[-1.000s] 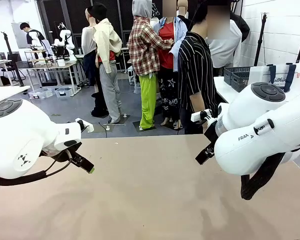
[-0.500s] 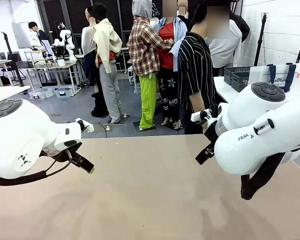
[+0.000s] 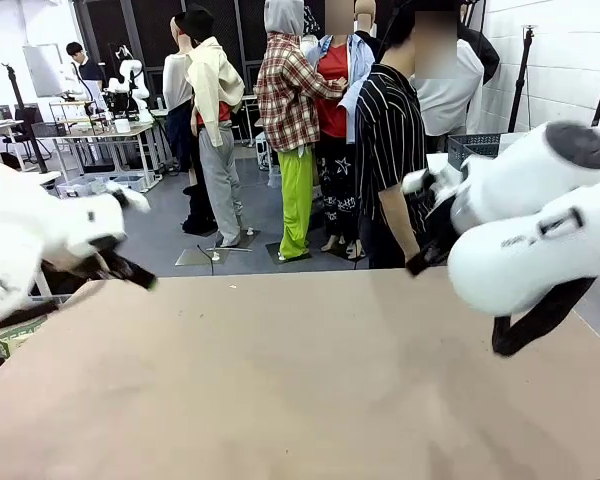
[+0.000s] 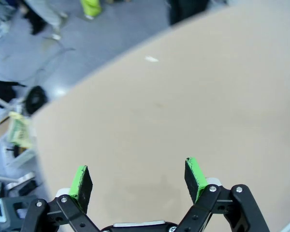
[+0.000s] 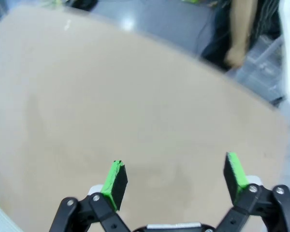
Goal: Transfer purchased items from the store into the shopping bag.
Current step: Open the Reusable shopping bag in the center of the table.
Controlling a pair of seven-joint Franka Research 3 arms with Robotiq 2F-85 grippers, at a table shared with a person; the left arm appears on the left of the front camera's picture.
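Bright, even indoor light. Faint soft shadows on desk [image 3: 280, 400]. Left arm [image 3: 20, 240] and right arm [image 3: 540, 240] motion-blurred in front view. Wrist views soft throughout; desk edge curved by wide-angle lens.

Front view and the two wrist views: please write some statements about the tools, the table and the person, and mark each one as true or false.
1. The left tool is open, with nothing between its green pads. True.
2. The right tool holds a yellow packet. False: it is open and holds nothing.
3. A person in a striped shirt stands at the far side of the table. True.
4. The person's hand rests flat on the table. False: it hangs beside the body, beyond the table's edge.
5. The dark lattice basket stands on the table between the two arms. False: it sits farther back, behind the right arm, off this table.
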